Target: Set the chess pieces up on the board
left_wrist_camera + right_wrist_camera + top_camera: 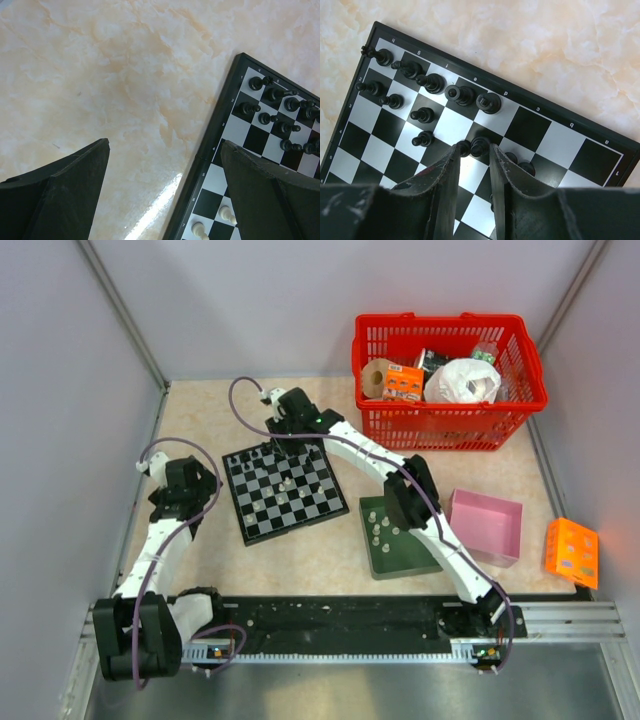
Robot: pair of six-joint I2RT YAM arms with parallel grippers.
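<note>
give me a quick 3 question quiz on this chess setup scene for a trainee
1. True or false: the left gripper has its jaws wide apart.
2. The whitish pieces not yet on the board stand in: A) the red basket B) the dark green tray C) the pink box.
3. Which gripper is down among the black pieces?
Key: 1 true; 2 B; 3 the right gripper.
</note>
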